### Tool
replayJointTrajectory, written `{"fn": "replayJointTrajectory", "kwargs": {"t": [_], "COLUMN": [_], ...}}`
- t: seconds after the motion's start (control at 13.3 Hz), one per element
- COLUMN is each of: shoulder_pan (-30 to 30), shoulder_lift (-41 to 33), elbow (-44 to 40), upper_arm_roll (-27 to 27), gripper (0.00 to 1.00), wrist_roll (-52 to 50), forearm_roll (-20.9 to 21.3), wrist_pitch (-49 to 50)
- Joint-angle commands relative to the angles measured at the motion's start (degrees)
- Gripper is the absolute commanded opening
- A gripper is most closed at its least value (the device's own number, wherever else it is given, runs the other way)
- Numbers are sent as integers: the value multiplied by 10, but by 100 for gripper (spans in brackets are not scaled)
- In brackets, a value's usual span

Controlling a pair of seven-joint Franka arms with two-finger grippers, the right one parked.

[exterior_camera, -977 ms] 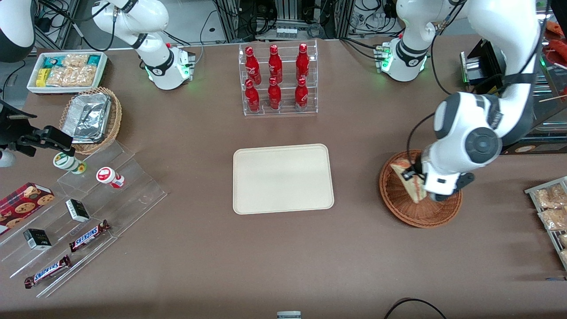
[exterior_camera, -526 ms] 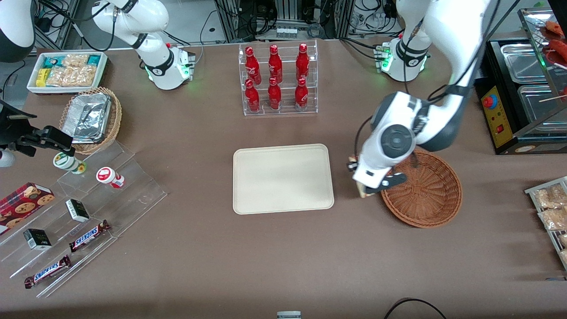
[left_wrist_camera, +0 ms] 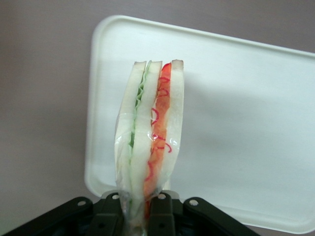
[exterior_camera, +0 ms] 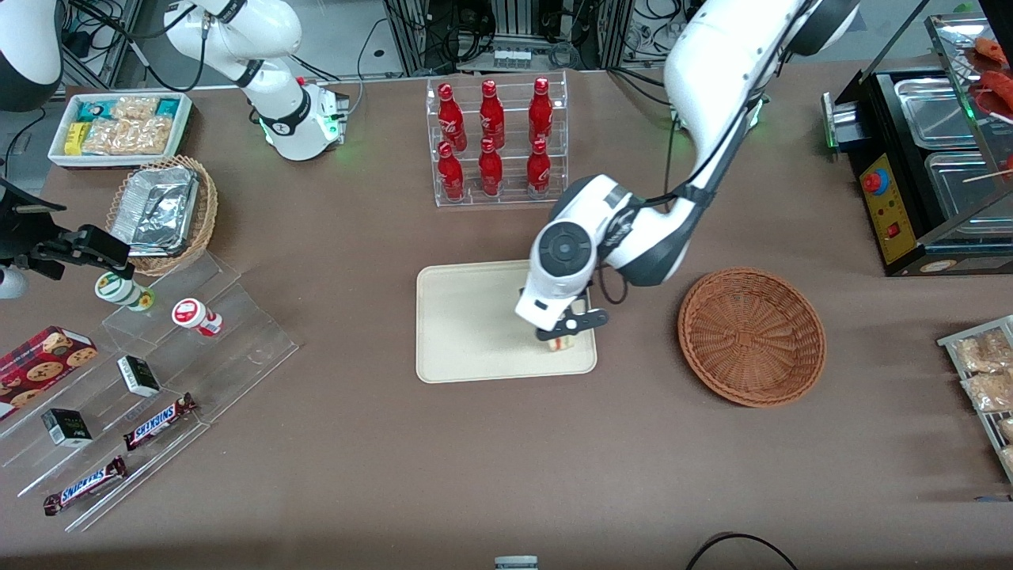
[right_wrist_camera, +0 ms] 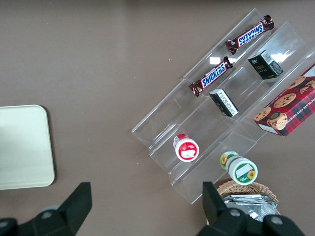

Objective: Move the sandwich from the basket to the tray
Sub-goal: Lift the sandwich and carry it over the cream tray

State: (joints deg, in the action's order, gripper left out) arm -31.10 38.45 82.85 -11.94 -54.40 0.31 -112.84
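My left gripper [exterior_camera: 560, 336] is shut on the sandwich [exterior_camera: 560, 343] and holds it over the cream tray [exterior_camera: 475, 321], at the tray's corner nearest the front camera on the basket's side. In the left wrist view the sandwich [left_wrist_camera: 150, 137] stands on edge between the black fingers [left_wrist_camera: 162, 214], with green and red-orange filling on its cut edge, above the tray [left_wrist_camera: 246, 123]. I cannot tell whether it touches the tray. The reddish-brown wicker basket [exterior_camera: 751, 336] stands empty beside the tray, toward the working arm's end.
A clear rack of red bottles [exterior_camera: 497, 142] stands farther from the front camera than the tray. Clear stepped shelves with snacks [exterior_camera: 150, 372], a tan basket of foil containers [exterior_camera: 162, 212] and a white snack bin [exterior_camera: 119, 127] lie toward the parked arm's end.
My gripper has carried the sandwich out of the basket, across the bare table, to above the tray's near corner. The basket now holds nothing.
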Motion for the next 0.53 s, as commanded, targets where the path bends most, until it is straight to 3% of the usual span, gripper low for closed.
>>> {"fn": "replayJointTrajectory", "kwargs": {"t": [0.0,0.45], "shoulder_pan": [-24,-61], "shoulder_lift": [44,99], "elbow": [-50,-101], "upper_arm_roll": [6,9], "gripper": [0,0], "wrist_roll": [-8,-42], "forearm_roll": [0,6], "wrist_pitch": [-30,-70]}}
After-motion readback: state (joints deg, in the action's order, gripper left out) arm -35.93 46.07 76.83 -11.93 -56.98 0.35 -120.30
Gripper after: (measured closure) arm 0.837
